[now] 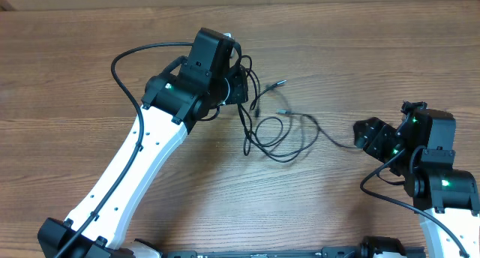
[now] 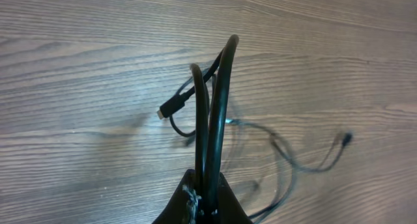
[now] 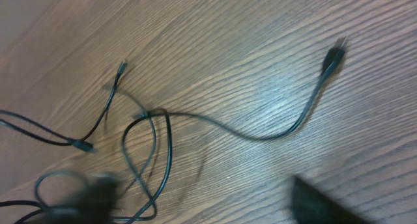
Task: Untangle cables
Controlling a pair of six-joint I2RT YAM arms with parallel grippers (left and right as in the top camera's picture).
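Over on the left side of the wooden table (image 1: 67,70), one white arm (image 1: 127,168) is reaching far forward, and the left gripper (image 1: 238,87) is squeezing its jaws tight on the cables (image 1: 271,130). It is pinching them near one end of the bunch, I think so that the bunch is not sliding away when the other end gets pulled. Black loops are sticking up out of the closed jaws. The rest of the cords are lying in a messy heap on the wood just to the right of that gripper, about in the middle of the table. One long cord is running out of the heap toward the right, and its plug (image 3: 332,58) is lying loose on the wood, close to the right gripper (image 1: 364,136). That gripper is hovering well above the table beside it. Its jaws are looking spread apart with nothing between them, though the close-up is blurry. I am guessing it is getting ready to take the loose end. Counting now, I am seeing two arms, two grippers, one heap and at least three little plug ends, but the cords are crossing too much for me to count them.
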